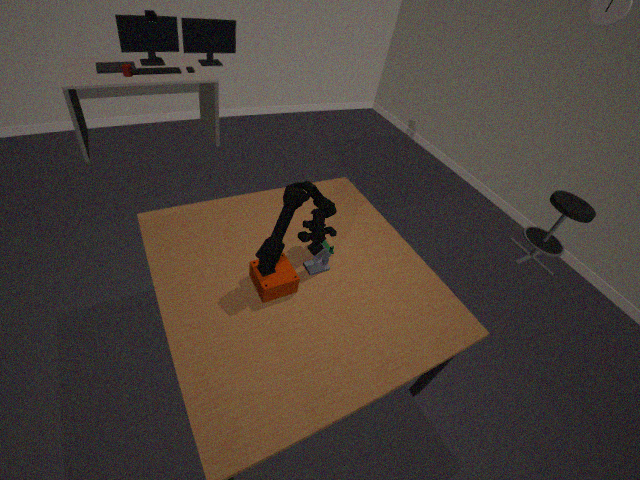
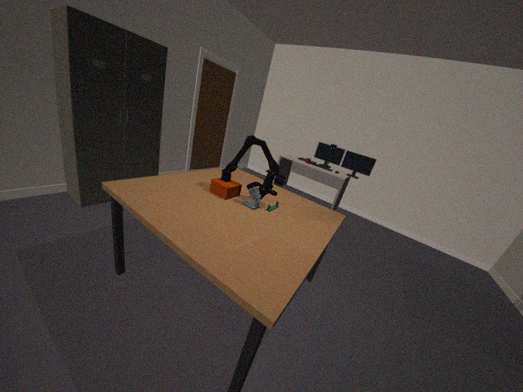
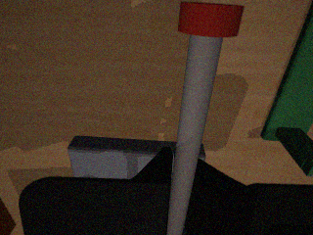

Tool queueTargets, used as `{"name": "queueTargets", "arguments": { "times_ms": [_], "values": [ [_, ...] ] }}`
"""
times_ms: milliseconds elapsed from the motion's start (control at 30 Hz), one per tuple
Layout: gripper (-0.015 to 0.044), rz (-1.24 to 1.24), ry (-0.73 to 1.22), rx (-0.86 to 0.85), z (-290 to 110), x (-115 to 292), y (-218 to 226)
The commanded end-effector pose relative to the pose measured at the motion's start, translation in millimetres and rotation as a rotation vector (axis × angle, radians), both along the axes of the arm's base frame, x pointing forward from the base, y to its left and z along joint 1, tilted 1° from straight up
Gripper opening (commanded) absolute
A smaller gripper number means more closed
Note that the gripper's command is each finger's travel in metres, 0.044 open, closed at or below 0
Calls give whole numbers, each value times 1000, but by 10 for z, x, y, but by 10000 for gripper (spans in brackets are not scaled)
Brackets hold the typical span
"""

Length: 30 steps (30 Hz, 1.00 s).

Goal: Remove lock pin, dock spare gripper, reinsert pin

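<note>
Spanning the wide views, the table (image 1: 361, 361) bears my orange base (image 1: 281, 286), grey mount (image 1: 316, 264) and green spare gripper (image 2: 272, 207). Only the wrist view shows my fingers clamping the red-capped lock pin (image 3: 196, 113) above the mount.

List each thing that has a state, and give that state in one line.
Gripper: shut on the pin.
Pin: out of the socket, held, red cap away from the fingers.
Mount: on the table, socket hidden.
Spare gripper: lying on the table beside the mount, undocked.
</note>
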State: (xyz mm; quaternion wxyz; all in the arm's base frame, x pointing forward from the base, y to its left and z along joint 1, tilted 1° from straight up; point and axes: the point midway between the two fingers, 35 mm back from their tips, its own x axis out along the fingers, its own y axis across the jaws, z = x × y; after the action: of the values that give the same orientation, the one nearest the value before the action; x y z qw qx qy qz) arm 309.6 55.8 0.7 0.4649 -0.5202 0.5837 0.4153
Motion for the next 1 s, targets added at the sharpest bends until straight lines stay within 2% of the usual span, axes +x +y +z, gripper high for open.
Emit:
{"name": "queueTargets", "arguments": {
  "times_ms": [0,967],
  "values": [
    [0,3,-2,5,9,4,-28],
    [0,4,10,6,1,-15,-250]
  ]
}}
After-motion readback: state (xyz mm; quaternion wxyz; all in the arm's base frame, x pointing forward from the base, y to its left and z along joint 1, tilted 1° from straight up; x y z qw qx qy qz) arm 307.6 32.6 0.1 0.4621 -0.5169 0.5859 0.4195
